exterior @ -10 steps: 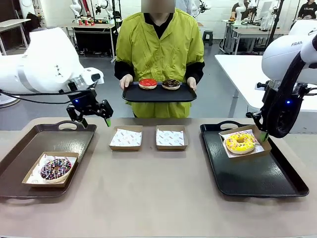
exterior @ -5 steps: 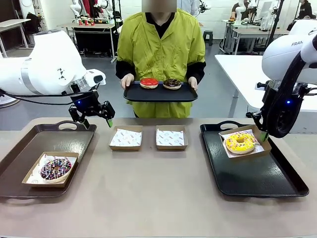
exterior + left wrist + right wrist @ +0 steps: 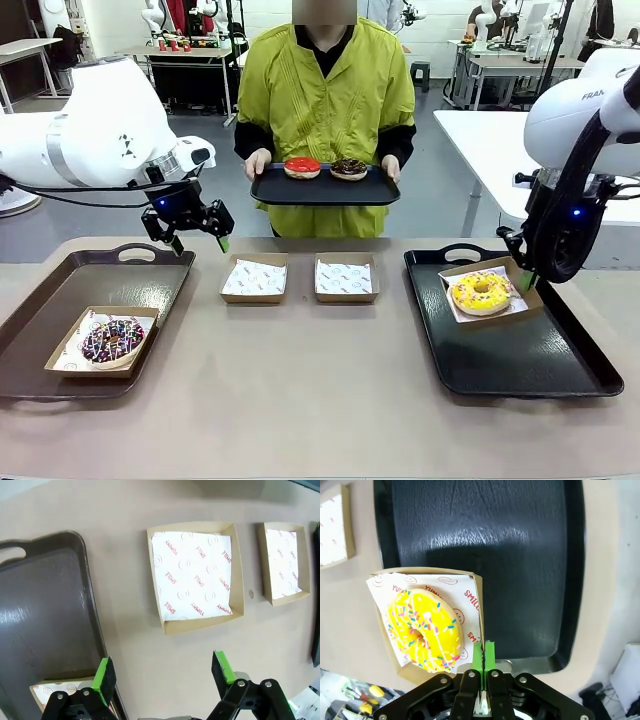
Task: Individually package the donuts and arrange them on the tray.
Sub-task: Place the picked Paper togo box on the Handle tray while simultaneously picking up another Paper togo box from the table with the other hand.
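A tan tabletop (image 3: 300, 420) in a workshop with more tables behind carries a brown tray (image 3: 100, 280), a black tray (image 3: 520, 360) and two paper-lined boxes (image 3: 254, 278) between. The purple donut (image 3: 111, 340), boxed on the brown tray, the yellow donut (image 3: 480, 292), in a carton (image 3: 478, 605) held above the black tray, and the red donut (image 3: 302, 167) and chocolate donut (image 3: 348, 168), on a person's held tray (image 3: 320, 192), lie flat, holes up, rings without a long axis. The left tool (image 3: 200, 243) hangs spread over the brown tray's right edge; the right tool (image 3: 483, 655) pinches the carton's rim.
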